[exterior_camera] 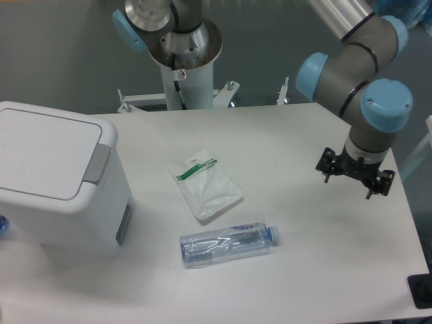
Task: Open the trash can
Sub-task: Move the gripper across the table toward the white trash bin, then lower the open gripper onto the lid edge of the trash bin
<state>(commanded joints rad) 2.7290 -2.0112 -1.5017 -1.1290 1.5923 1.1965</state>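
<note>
The trash can (57,179) is a large white boxy bin at the left edge of the table. Its flat white lid (44,152) lies shut, with the grey push tab (98,164) on its right side. My gripper (356,175) hangs at the right side of the table, far from the bin. I see its black mount and fingers from above. The fingers are spread wide apart, so the jaws stand open. Nothing shows in its grasp.
A clear plastic bottle (228,244) with a blue cap lies on its side at the front middle. A flat white packet (204,185) with a green stripe lies just behind the bottle. The arm's white base post (182,74) stands at the table's back edge.
</note>
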